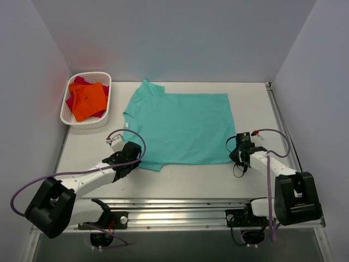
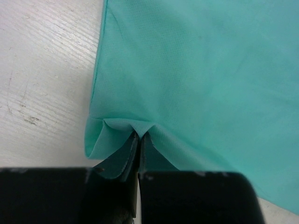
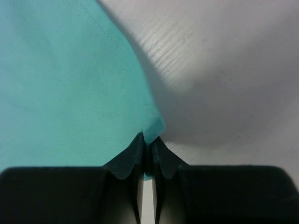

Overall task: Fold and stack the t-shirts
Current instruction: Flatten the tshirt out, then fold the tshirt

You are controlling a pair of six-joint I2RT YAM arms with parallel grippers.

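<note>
From above, the teal t-shirt (image 1: 182, 128) lies flat on the white bench (image 1: 256, 109) between pale walls (image 1: 180, 38). Left wrist: the left fingers (image 2: 122, 161) are closed on a bunched corner. Right wrist: the right fingers (image 3: 128, 161) pinch only the hem's tip, which could slip free on lifting and skew the fold.

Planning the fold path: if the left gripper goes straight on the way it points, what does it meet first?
The teal t-shirt it is pinching; the left gripper would likely just bunch that cloth ahead of it.

White table (image 1: 180, 180) (grey walls (image 1: 174, 38))
</note>
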